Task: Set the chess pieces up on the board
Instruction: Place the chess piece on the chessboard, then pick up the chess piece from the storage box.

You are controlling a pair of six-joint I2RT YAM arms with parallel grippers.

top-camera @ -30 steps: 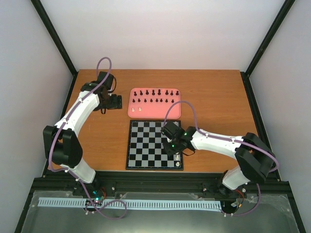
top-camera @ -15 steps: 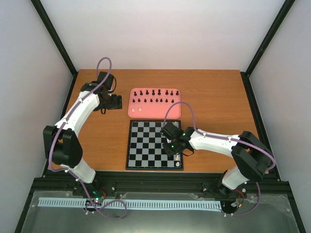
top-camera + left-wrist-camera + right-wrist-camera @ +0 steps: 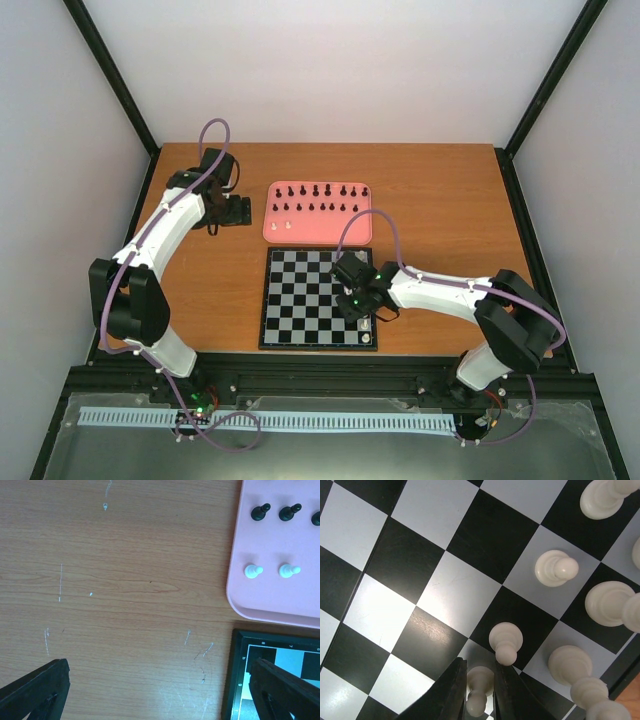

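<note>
Our right pincer (image 3: 480,666) stands narrow, its two fingers (image 3: 451,695) close on either side of a white pawn (image 3: 479,694) on a square near the board's near right corner. We cannot tell whether they press it or merely flank it. The pawn looks upright, its long axis running up between the fingers, so we judge the clean way out is straight up. A second pawn (image 3: 505,641) stands just beside the right-hand finger, and taller white men (image 3: 607,602) crowd the squares beyond, so a sideways drift could topple one.

On the board (image 3: 300,300), white men stand only along the right side. The rest wait on the pink tray (image 3: 357,232) past the board's far edge: rows of black men (image 3: 316,199) and two small white pawns (image 3: 253,571) at its near left corner. Our left pincer (image 3: 159,666) hangs wide and empty over the table (image 3: 125,580) just beside that corner, so the left arm is much the nearer to them.
</note>
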